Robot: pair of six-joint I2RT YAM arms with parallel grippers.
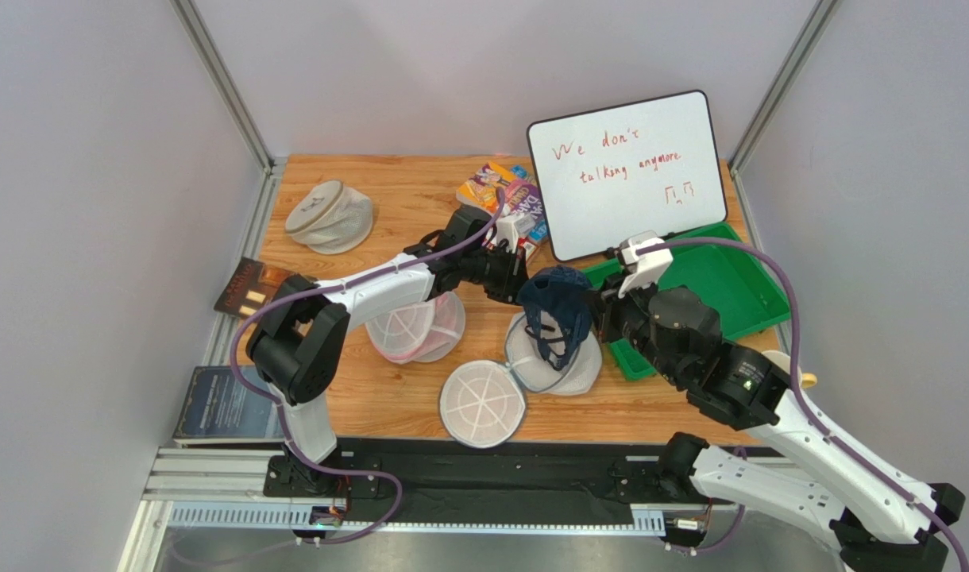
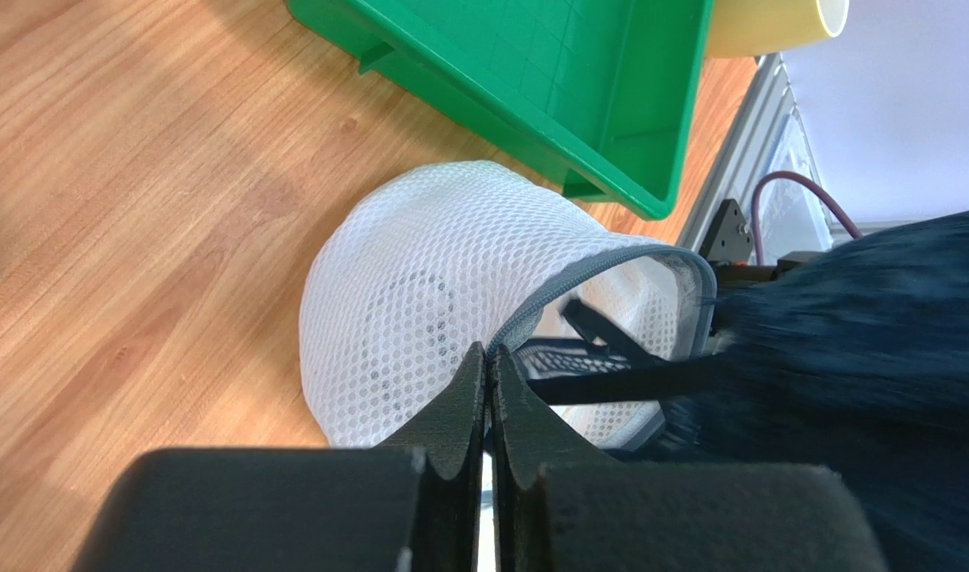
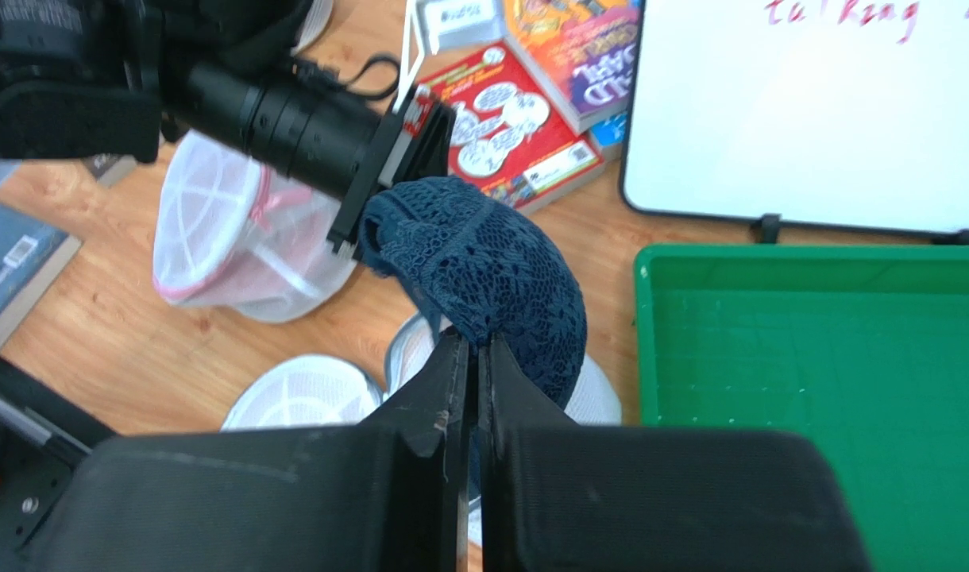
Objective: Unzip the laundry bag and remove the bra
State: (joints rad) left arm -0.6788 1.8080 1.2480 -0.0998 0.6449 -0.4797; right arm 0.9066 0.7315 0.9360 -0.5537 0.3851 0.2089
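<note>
The white mesh laundry bag (image 1: 563, 372) lies open on the table, its round spoked lid (image 1: 482, 403) flipped toward the front. The left wrist view shows its mesh (image 2: 430, 286) and grey zipper rim. The dark navy lace bra (image 1: 557, 312) hangs above the bag, held by my right gripper alone. My right gripper (image 1: 594, 312) is shut on its upper right edge. My left gripper (image 1: 523, 286) is shut on the bag's grey rim, seen in the left wrist view. A dark strap (image 2: 621, 381) runs behind its fingertips (image 2: 489, 352).
A green tray (image 1: 728, 286) lies right of the bag, and a whiteboard (image 1: 627, 173) stands behind it. A pink-tinted mesh bag (image 1: 415, 328) sits under the left arm. A beige-grey bag (image 1: 328, 217) is at the back left. Books (image 1: 501, 191) lie at the back and along the left edge (image 1: 221, 405).
</note>
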